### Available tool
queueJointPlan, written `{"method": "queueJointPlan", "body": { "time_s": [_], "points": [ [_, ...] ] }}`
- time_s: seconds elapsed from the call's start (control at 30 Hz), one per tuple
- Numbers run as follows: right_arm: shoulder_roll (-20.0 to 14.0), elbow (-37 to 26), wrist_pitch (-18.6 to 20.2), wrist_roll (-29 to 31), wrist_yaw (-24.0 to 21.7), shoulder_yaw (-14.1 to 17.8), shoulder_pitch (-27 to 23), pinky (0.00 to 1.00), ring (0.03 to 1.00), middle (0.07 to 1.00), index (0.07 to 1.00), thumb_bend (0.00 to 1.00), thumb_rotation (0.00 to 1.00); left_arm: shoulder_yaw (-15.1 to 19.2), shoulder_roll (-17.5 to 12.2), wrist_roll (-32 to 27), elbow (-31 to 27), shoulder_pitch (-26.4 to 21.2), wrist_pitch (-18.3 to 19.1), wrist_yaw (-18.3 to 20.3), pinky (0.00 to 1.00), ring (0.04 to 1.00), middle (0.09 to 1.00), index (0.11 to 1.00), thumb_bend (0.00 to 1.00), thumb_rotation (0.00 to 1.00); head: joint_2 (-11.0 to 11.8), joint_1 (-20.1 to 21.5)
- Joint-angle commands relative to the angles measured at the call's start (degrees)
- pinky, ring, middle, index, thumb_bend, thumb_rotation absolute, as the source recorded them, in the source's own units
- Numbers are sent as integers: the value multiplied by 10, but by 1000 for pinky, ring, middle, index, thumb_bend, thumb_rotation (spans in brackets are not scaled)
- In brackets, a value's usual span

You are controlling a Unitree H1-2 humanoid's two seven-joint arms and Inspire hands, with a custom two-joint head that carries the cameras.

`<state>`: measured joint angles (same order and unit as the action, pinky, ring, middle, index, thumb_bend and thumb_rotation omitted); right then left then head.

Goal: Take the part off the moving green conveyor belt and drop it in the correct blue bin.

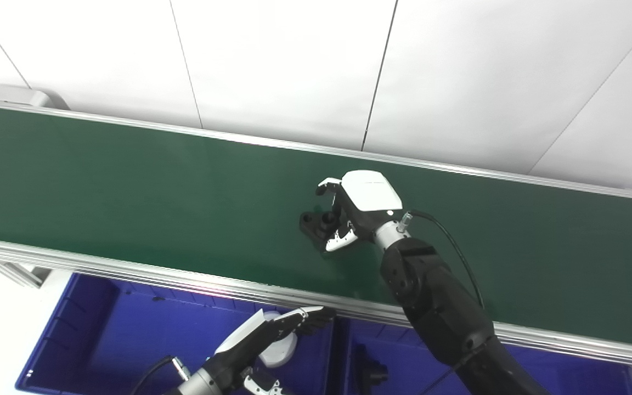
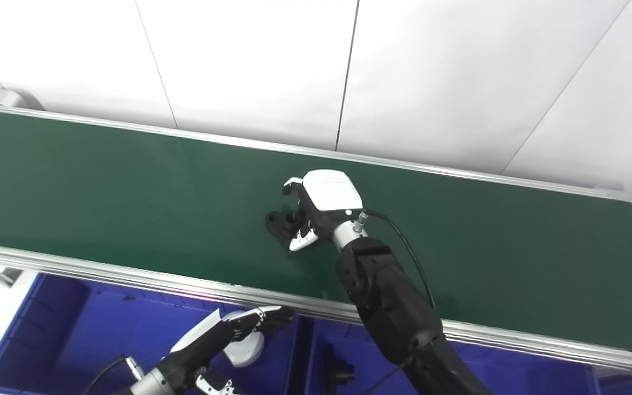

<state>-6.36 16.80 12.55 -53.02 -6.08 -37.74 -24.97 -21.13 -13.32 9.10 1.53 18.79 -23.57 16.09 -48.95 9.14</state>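
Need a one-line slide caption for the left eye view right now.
Right robot hand closing around a black part on the green conveyor belt; left robot hand waits over a blue bin.

From the robot's head, your two cameras look steeply down and forward across the green conveyor belt, which runs tilted through each frame toward the white wall panels. You see nearly the same close scene twice, the right eye view slightly offset, blue bins along the bottom edge.
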Motion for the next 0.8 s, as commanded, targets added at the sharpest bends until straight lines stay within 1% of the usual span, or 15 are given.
{"method": "queueJointPlan", "body": {
  "time_s": [0.0,0.03,0.07,0.13,0.23,0.4,0.43,0.47,0.5,0.57,0.6,0.63,0.67,0.7,0.77],
  "points": [
    [-5,3,-26,-12,-2,-18,11,165,216,471,525,532,0,2,0,-11,-19,1,-1,2,800,844,868,864,849,156,-3,1],
    [-7,2,-26,-15,-2,-22,11,186,248,473,499,529,0,3,1,-12,-21,1,1,2,793,841,866,863,852,154,-4,1],
    [-14,-4,-23,-28,-6,-31,11,188,251,473,496,529,0,3,0,-13,-23,1,2,4,792,840,866,863,852,154,-5,2],
    [-24,-15,-19,-49,-11,-45,12,217,287,427,504,526,0,3,0,-15,-24,0,2,6,792,838,865,866,849,157,-5,3],
    [-31,-28,-16,-65,-13,-54,15,238,308,420,506,526,0,4,0,-17,-24,-1,2,7,782,834,862,866,847,150,-6,1],
    [-33,-49,-19,-85,1,-52,22,199,270,402,512,523,0,6,-1,-18,-24,-2,3,8,774,831,859,866,852,163,-6,1],
    [-32,-51,-20,-87,5,-51,24,176,245,393,506,523,0,7,-1,-19,-23,-3,2,9,768,829,860,867,853,168,-6,1],
    [-31,-53,-23,-88,10,-49,25,154,221,438,490,528,0,7,-2,-20,-21,-4,0,9,763,828,861,868,853,176,-6,1],
    [-30,-54,-27,-88,17,-48,27,145,210,453,484,530,0,8,-2,-21,-20,-4,0,10,760,828,862,869,854,181,-6,1],
    [-30,-57,-35,-84,31,-44,31,153,218,401,502,523,0,9,-3,-23,-19,-4,0,11,744,824,863,870,852,181,-6,1],
    [-30,-60,-36,-82,35,-42,33,151,215,434,490,527,0,9,-3,-23,-20,-4,0,11,739,823,864,870,851,185,-6,2],
    [-29,-64,-35,-80,36,-40,36,155,218,402,500,523,0,9,-3,-24,-19,-4,-1,11,728,817,865,870,849,187,-6,2],
    [-29,-72,-31,-79,34,-38,39,153,216,411,497,525,0,10,-2,-25,-18,-4,-2,12,724,815,865,870,849,189,-5,3],
    [-29,-76,-29,-78,32,-36,41,146,211,450,485,530,0,10,-2,-26,-17,-4,-3,12,720,813,865,869,848,194,-5,3],
    [-28,-102,-25,-73,38,-25,53,134,198,462,481,531,0,10,-2,-26,-20,-3,-1,13,716,811,864,868,847,193,-6,2]
  ]
}}
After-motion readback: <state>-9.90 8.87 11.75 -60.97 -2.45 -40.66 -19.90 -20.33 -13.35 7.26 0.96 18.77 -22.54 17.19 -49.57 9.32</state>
